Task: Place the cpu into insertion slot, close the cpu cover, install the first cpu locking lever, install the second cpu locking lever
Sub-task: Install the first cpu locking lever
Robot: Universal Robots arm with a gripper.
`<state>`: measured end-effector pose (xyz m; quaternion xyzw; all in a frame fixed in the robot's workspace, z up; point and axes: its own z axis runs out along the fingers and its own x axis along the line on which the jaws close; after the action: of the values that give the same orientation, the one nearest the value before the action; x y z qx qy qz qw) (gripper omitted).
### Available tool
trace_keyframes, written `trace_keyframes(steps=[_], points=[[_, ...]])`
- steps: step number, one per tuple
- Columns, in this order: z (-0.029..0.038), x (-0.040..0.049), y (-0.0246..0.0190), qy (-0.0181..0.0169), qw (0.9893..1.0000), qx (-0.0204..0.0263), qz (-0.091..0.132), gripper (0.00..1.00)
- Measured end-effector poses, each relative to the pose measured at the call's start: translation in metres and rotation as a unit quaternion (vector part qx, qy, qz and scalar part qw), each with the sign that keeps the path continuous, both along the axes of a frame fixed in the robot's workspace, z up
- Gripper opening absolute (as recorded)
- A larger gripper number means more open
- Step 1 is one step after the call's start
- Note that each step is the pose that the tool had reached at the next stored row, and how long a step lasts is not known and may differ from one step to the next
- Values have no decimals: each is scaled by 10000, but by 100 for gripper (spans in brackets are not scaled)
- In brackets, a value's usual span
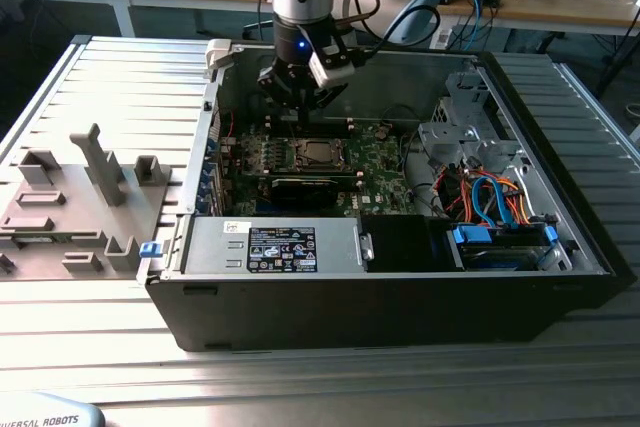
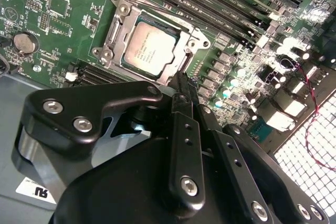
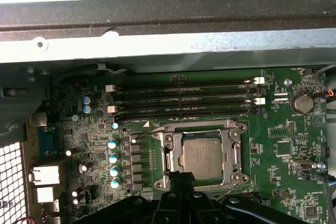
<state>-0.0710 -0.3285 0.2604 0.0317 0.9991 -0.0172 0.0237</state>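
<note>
The cpu (image 2: 148, 50) already sits in the insertion slot (image 2: 119, 10), its dull silver top showing through the square cut-out of the cpu cover (image 2: 191, 36), which lies flat over it. In the first wrist view the same chip (image 3: 202, 156) rests inside the silvery frame on the green motherboard (image 3: 278, 145), just beside the row of long memory slots (image 3: 184, 100).

The gripper (image 2: 181, 85) hangs over the socket's edge, fingers pressed together and pinching nothing, their tips close to the frame. In the exterior view it hovers inside the open computer case (image 1: 560, 287), above the board.

I judge the cover to be thin, stiff and springy sheet metal, light but sharp-edged. The locking levers look like thin wire, too fine to make out clearly; they would want a push at the free end, away from the fragile socket.
</note>
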Motion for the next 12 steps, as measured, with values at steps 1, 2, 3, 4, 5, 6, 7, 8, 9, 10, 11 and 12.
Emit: trace_keyframes(steps=[1, 2, 3, 4, 5, 6, 7, 8, 9, 10, 11, 12], points=[[-1, -2, 0, 0, 10000, 0, 0, 11], [-2, -4, 0, 0, 10000, 1, 0, 11], [-4, -6, 1, 0, 10000, 0, 0, 11], [-6, -10, 3, 0, 10000, 0, -1, 11], [-7, -12, 4, 0, 10000, 0, 0, 11], [-8, -19, 5, 0, 10000, 1, 0, 11], [-10, -30, 5, -1, 10000, 1, 0, 11], [-11, -43, 5, 0, 10000, 1, 0, 11], [-12, -53, 6, -1, 10000, 1, 0, 11], [-13, -61, 6, -1, 10000, 1, 0, 11], [-13, -68, 5, 0, 10000, 0, 0, 11], [-14, -68, 5, 0, 10000, 0, 4, 11]])
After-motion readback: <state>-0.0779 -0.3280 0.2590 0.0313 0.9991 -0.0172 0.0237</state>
